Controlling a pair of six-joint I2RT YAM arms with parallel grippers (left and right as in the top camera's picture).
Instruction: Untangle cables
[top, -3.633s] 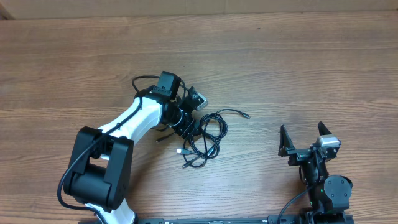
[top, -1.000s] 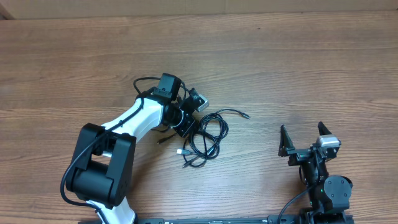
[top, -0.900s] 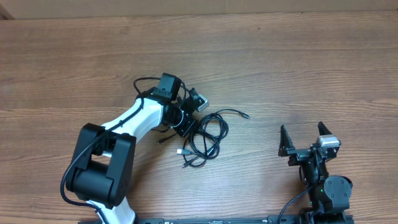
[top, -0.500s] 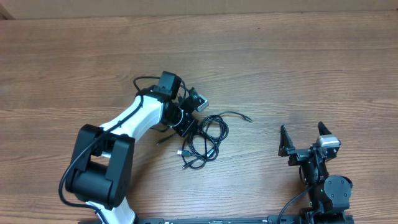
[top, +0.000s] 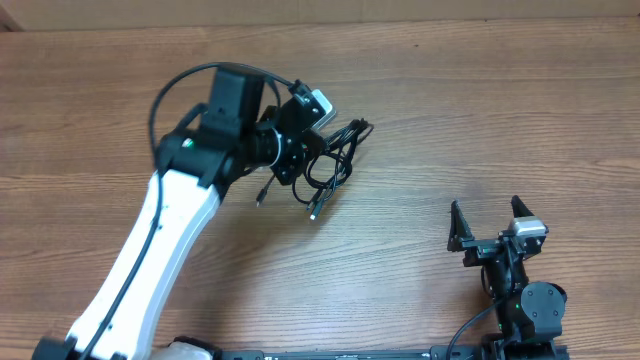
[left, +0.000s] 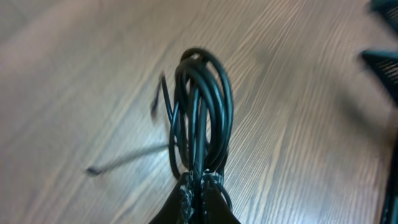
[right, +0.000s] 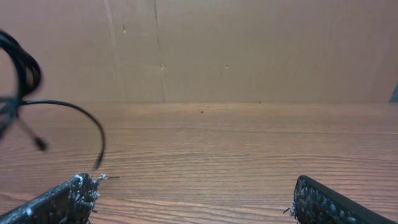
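My left gripper (top: 308, 152) is shut on a tangled bunch of thin black cables (top: 335, 158) and holds it up above the wooden table (top: 480, 110). In the left wrist view the looped cables (left: 202, 106) run out from between my closed fingertips (left: 185, 190), and loose ends trail down to the left. One plug end (top: 315, 212) dangles below the bunch. My right gripper (top: 487, 215) stands open near the front right, far from the bunch, with nothing between its fingers (right: 65, 199). The right wrist view catches the hanging cables (right: 25, 78) at its left edge.
A thick black lead (top: 190, 80) arcs over the left arm (top: 165, 230). A brown cardboard wall (right: 249, 50) stands behind the table's far edge. The right arm's base (top: 525, 310) sits at the front right.
The left arm has risen and swung toward the far side, taking the cable bunch off the table. The right arm has not moved.
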